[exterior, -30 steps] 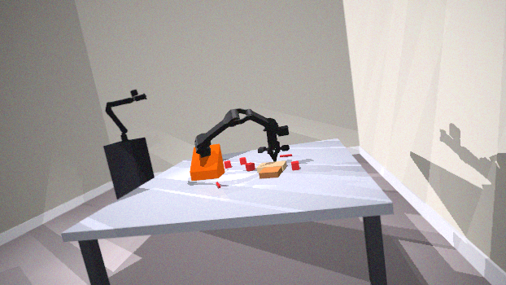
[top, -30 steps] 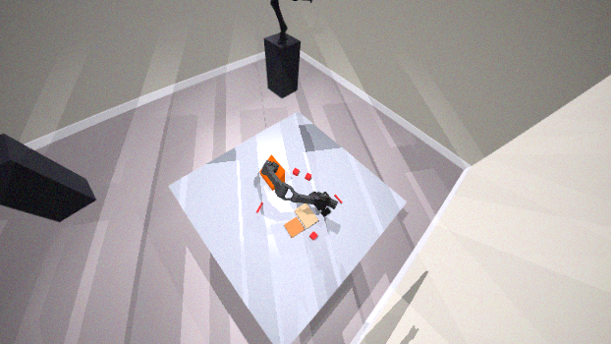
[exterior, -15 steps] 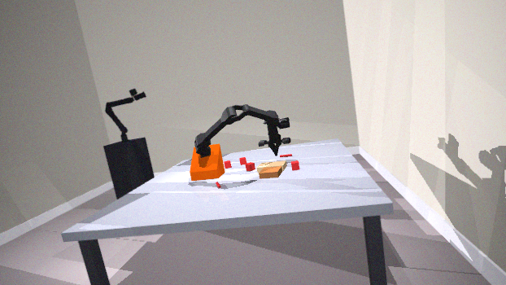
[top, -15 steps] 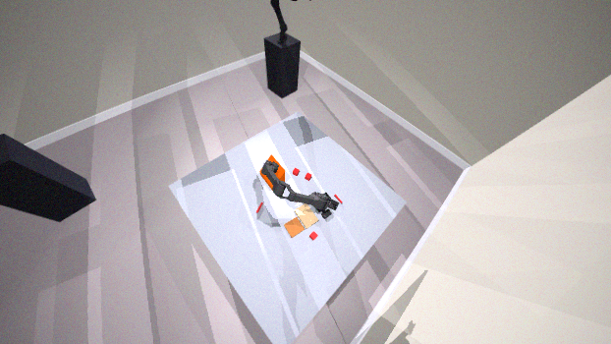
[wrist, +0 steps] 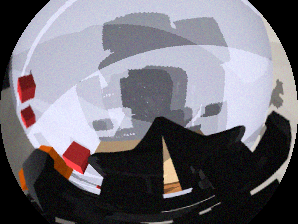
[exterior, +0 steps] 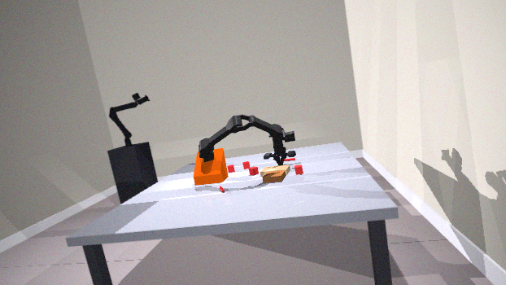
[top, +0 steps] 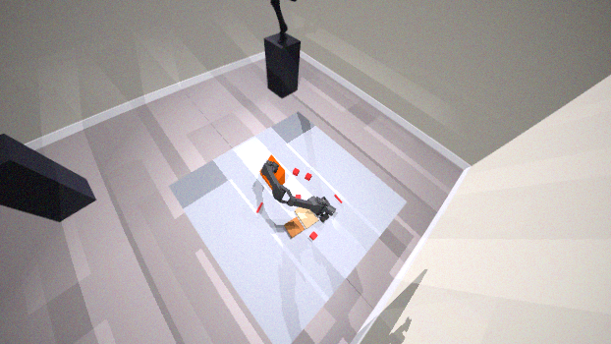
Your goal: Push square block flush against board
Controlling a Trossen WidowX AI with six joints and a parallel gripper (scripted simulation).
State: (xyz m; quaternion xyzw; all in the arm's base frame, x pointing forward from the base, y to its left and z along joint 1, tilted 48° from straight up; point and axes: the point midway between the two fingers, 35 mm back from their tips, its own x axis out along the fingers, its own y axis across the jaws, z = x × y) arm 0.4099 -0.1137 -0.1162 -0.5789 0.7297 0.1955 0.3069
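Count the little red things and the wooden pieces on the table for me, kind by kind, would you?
Red cubes: 4
Red sticks: 2
Wooden pieces: 2
Total: 8
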